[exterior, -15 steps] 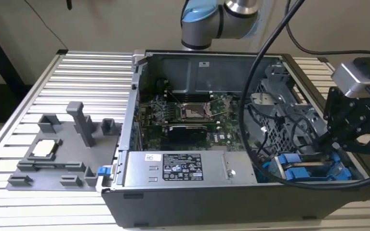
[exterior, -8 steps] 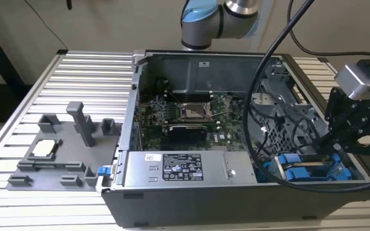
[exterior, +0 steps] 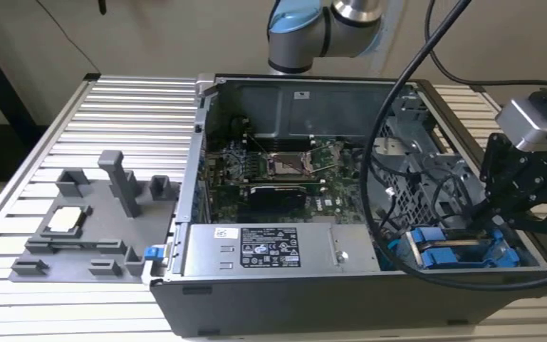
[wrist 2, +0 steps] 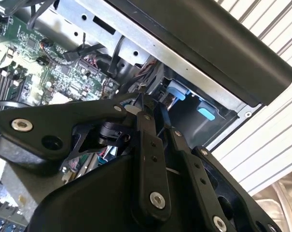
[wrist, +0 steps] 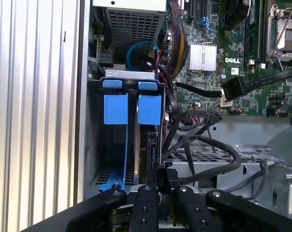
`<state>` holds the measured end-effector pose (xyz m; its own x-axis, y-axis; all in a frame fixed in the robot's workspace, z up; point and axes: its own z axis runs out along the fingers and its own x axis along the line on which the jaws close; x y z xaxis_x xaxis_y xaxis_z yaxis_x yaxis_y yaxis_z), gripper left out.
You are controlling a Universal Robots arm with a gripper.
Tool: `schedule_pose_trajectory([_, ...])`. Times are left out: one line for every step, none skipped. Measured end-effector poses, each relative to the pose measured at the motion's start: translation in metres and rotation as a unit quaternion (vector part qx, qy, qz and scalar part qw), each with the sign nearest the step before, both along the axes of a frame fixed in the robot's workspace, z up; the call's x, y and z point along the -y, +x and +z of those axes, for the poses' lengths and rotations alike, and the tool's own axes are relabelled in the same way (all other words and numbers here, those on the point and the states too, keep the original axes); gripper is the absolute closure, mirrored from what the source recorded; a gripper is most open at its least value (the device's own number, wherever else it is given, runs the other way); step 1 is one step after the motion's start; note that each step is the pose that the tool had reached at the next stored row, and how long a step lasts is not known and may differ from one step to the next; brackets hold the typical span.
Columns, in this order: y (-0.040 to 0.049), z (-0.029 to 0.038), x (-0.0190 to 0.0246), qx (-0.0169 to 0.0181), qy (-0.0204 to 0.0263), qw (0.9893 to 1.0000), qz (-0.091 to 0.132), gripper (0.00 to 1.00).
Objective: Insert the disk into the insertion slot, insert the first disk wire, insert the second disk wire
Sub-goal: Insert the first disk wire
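The black metal gripper (wrist: pixel 163 187) is closed narrowly on a small black plastic wire connector (wrist: pixel 163 175). It is just beside the flat grey disk in its blue carrier (wrist: pixel 149 109), which sits inside the narrow grey insertion slot (wrist: pixel 93 145). If the connector is tilted, it could jam, and the loose black cables (wrist: pixel 203 145) nearby could snag. The print on the white label (exterior: pixel 270 246) is too small to read.

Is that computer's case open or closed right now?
Open: the computer case has no side panel on, leaving the motherboard exposed.
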<state>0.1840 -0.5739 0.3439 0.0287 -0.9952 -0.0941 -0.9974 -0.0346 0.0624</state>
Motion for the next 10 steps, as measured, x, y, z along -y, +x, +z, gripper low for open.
schedule_pose_trajectory([0.0001,-0.0003,0.0006,-0.0002,0.0,1.0,0.0,0.81])
schedule_pose_trajectory([0.0001,-0.0004,0.001,-0.0002,0.0,1.0,0.0,0.81])
schedule_pose_trajectory([0.0001,-0.0004,0.0015,-0.0003,-0.0001,1.0,0.0,0.81])
schedule_pose_trajectory([0.0001,-0.0006,0.0016,-0.0003,0.0,1.0,0.0,0.81])
schedule_pose_trajectory([0.0001,-0.0007,0.0017,-0.0003,-0.0001,1.0,0.0,0.81])
schedule_pose_trajectory([0.0001,-0.001,0.0019,-0.0003,0.0,1.0,0.0,0.81])
schedule_pose_trajectory([0.0001,-0.0013,0.0021,-0.0003,0.0001,1.0,0.0,0.81])
schedule_pose_trajectory([0.0001,-0.0014,0.0022,-0.0003,0.0,1.0,0.0,0.81])
schedule_pose_trajectory([0.0001,-0.0017,0.0022,-0.0003,-0.0001,1.0,0.0,0.81])
schedule_pose_trajectory([0.0001,-0.0019,0.0022,-0.0003,-0.0001,1.0,0.0,0.81])
